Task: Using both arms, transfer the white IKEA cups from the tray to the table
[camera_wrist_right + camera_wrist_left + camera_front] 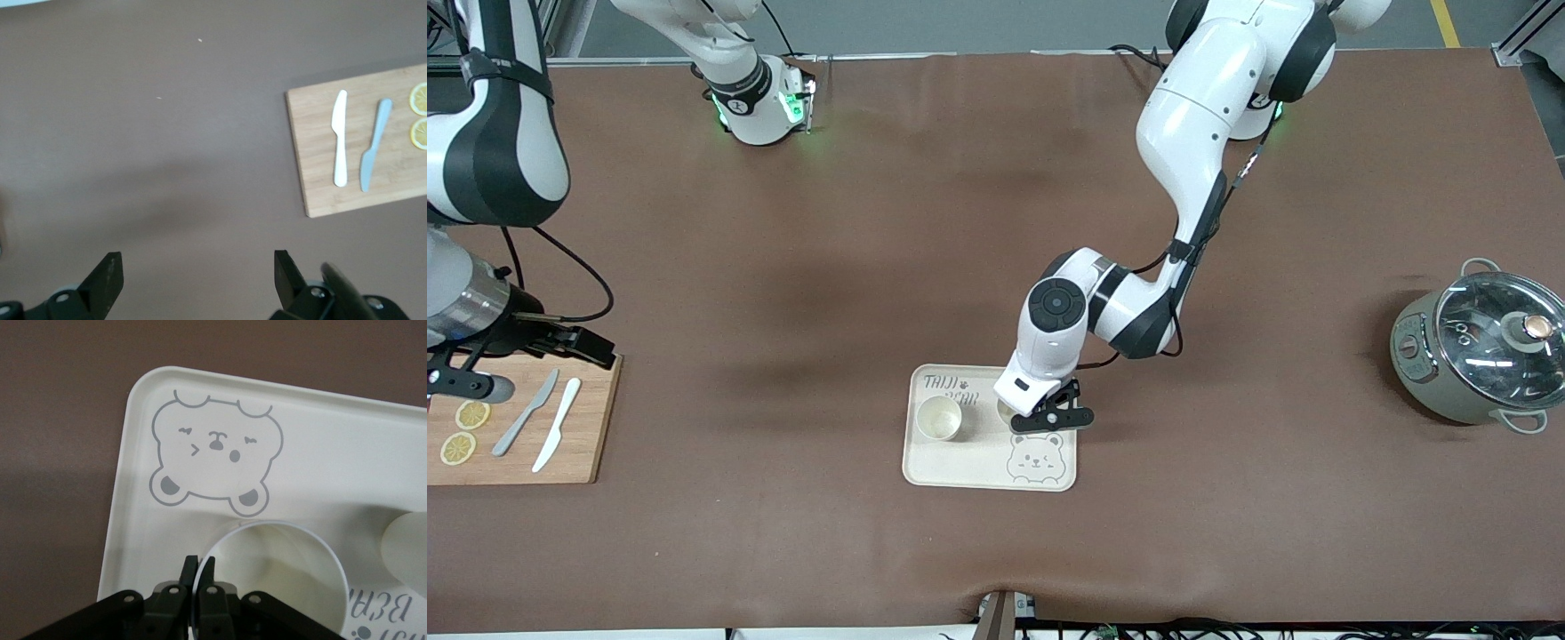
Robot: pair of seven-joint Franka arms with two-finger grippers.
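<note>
On the tray (925, 462), one white cup (280, 577) is pinched at its rim by the left gripper (198, 577), jaws shut across the wall. Both cups stand upright, mouths up. The other cup (939, 418) lies toward the right gripper (193, 273), which waits wide open, empty, near the cutting board (591, 427).

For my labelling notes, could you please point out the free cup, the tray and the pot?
free cup (939, 418), front view, inside bottom
tray (987, 476), front view, bare floor near rim
pot (1498, 331), front view, glass lid
</note>
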